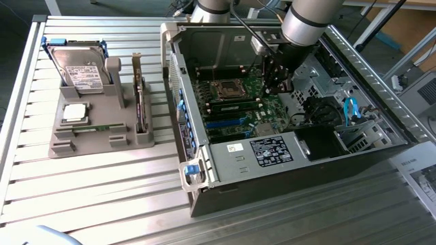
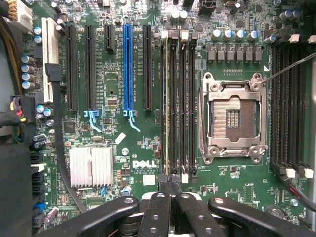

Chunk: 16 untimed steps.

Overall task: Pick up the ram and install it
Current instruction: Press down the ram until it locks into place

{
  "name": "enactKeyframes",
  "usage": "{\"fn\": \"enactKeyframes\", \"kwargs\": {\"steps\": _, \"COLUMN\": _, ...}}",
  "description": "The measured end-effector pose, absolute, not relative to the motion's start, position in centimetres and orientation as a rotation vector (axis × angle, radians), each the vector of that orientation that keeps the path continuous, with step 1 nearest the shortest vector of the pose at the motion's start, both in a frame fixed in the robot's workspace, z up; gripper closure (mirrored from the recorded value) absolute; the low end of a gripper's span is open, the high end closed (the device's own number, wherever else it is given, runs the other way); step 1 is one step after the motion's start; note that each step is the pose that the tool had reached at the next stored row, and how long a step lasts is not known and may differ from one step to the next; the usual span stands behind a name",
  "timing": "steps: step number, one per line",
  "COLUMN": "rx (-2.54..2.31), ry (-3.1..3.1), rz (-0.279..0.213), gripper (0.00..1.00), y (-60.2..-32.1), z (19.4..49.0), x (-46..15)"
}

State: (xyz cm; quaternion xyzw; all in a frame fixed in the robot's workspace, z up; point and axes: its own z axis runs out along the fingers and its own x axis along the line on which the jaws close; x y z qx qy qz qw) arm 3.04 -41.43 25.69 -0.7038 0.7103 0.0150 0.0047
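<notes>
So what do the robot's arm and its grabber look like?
The arm is a fat round tube, silvery grey, with black cables running down beside it. The gripper is black, made of flat jointed bars dotted with small round rivets.

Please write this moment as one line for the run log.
gripper: shut, above memory slots in the case | ram: standing in a memory slot, already picked

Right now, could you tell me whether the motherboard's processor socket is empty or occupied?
Empty: the processor socket shows bare contacts in its middle, with no chip seated.
</notes>
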Motion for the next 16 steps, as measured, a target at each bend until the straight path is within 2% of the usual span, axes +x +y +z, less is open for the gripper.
{"fn": "enactKeyframes", "kwargs": {"steps": 16, "rx": -2.203, "ry": 2.224, "rz": 0.046, "gripper": 0.90, "y": -41.43, "z": 24.87, "x": 3.04}}
